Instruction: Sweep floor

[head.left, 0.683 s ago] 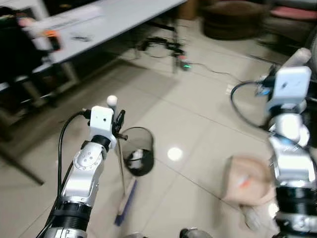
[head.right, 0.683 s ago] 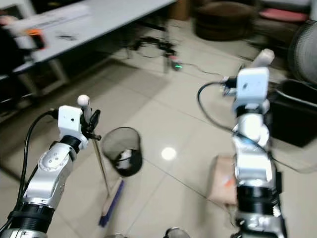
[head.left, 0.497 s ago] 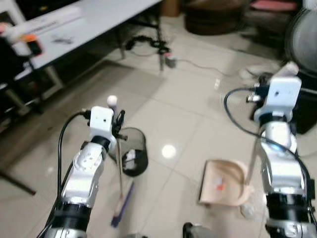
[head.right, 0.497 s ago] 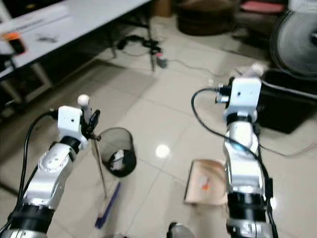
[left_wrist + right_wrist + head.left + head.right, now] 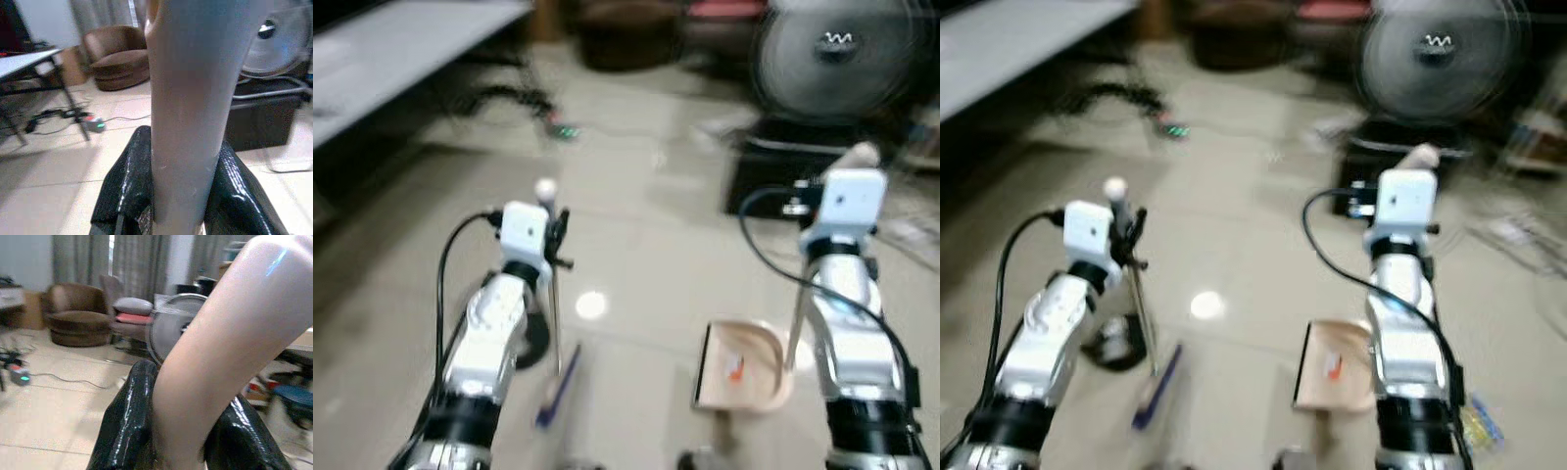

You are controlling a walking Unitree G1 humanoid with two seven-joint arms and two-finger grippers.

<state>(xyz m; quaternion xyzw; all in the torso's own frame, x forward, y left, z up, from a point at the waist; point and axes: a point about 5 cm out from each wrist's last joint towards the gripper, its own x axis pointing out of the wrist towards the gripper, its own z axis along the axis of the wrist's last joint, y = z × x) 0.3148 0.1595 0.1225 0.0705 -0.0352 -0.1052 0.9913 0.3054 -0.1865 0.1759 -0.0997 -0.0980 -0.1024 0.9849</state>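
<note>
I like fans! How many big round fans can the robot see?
1. The fan stands on a black box ahead, beyond the right gripper. The picture is blurry, so others may be hidden.

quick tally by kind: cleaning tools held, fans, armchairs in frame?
Brooms: 1, broom, in the left tool
Dustpans: 1, dustpan, its handle in the right tool
Fans: 1, fan
Armchairs: 1, brown armchair
Total: 4

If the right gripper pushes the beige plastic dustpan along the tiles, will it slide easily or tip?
The beige plastic dustpan looks thin and light, so it probably slides easily on the glossy tiled floor. Held by its long handle in the right gripper, it may wobble or tilt.
</note>
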